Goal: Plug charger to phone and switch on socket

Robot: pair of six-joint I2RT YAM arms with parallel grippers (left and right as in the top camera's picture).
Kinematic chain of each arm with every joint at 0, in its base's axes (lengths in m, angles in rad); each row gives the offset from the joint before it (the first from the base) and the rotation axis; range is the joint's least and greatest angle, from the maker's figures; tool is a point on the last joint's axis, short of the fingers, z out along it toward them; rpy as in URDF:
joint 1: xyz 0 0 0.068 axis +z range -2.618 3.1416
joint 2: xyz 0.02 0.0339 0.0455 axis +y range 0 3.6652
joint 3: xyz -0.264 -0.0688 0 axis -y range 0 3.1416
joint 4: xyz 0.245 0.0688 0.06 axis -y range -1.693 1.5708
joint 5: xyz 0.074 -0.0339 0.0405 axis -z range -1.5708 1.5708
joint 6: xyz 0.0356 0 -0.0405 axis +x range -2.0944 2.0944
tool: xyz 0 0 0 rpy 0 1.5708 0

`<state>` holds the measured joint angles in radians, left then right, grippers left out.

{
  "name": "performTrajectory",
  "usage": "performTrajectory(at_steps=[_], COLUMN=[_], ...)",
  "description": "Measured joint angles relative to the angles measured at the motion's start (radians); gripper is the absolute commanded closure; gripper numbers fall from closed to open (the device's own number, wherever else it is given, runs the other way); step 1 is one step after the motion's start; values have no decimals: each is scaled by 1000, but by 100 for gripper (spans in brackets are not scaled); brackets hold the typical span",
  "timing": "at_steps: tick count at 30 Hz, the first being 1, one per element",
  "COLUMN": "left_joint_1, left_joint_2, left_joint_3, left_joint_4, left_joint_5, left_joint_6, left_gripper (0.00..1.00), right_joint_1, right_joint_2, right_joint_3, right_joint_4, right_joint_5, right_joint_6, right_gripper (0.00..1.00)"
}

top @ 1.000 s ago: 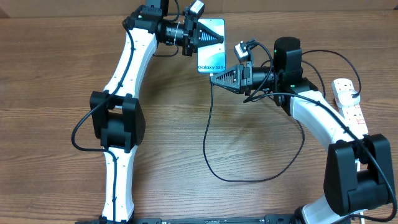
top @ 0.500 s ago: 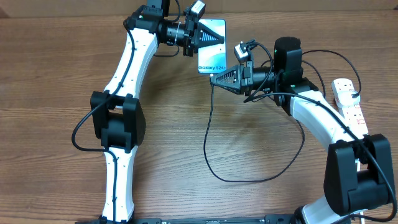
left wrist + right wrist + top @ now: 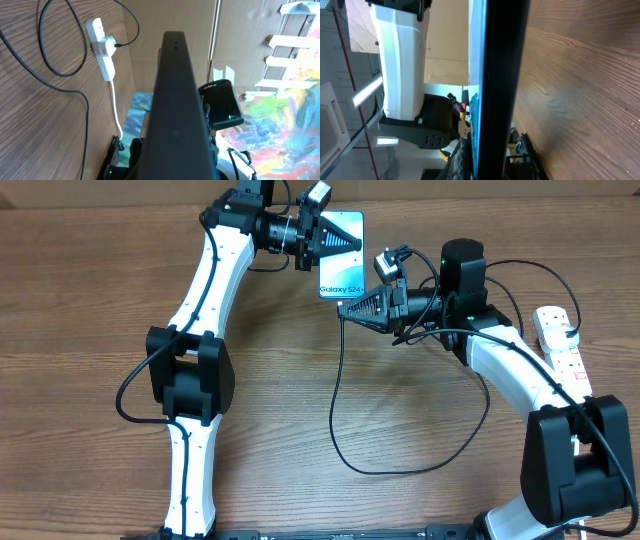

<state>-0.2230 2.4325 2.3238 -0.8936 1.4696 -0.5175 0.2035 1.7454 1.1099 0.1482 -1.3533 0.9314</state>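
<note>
Phone [image 3: 336,278] hangs at the upper middle of the overhead view. The left gripper [image 3: 350,242] is clamped across its upper half and holds it off the table. Its long axis runs up and down the frame, so its lower short edge faces the right gripper [image 3: 346,308], which sits just below and slightly right of that edge. That gripper is pinched tight on the tip end of the charger [image 3: 331,400], whose black cable drops from the fingertips and loops across the lower middle of the frame.

For you, the relation that matters is tip to lower edge: the two are very near, but you cannot tell from above whether they touch. The right arm is the one that carries the connector in, and it probably has to travel up the frame along the phone's long axis (the port itself is not visible in any view).

The socket [image 3: 565,350] lies well apart at the right edge, nearer the right arm.

Against a second ago, the right gripper has hardly moved. The phone and left gripper look unchanged.
</note>
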Motion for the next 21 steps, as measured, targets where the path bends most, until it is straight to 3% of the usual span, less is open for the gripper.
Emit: performTrajectory(at_steps=[21], left_joint_1=[2], left_joint_2=[0], left_joint_3=[0], left_joint_4=[3], left_joint_5=[16], left_joint_6=[0], left_gripper=[96], right_joint_1=[0], right_joint_2=[0], right_joint_3=[0], right_joint_4=[1], right_joint_5=[50], right_joint_6=[-39], right_gripper=[96])
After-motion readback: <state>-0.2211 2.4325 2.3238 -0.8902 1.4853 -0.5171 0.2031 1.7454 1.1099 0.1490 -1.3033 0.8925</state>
